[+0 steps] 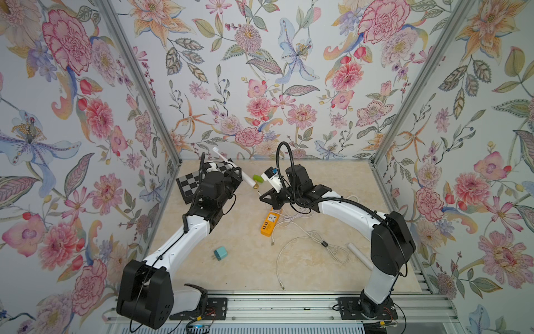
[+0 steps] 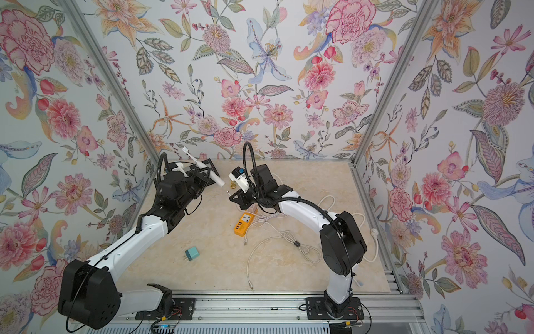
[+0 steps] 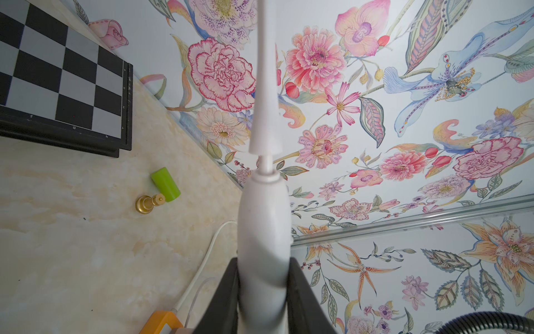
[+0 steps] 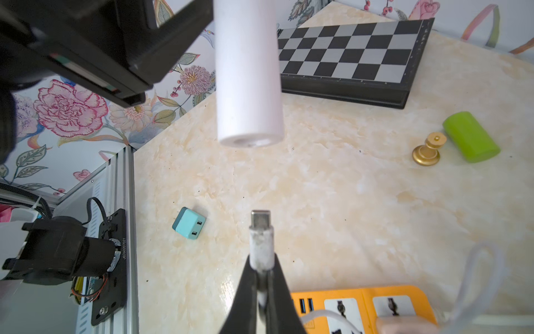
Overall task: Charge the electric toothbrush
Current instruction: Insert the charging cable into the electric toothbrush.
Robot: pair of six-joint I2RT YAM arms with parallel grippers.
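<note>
Left fingers (image 3: 222, 295) pinch the electric toothbrush (image 3: 264, 231) above the table (image 1: 237, 260) near its far left corner, its base facing but apart from the USB-C plug (image 4: 261, 231) clamped between the right fingers (image 4: 245, 292).

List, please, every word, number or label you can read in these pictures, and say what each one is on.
"J0260207021": printed along the black mounting plate at an arm's base.
"f", "g", "h": on the front edge of the chessboard.
Marks on the chessboard's side edge: too blurred to read.
Socket labels on the orange power strip: too blurred to read.
</note>
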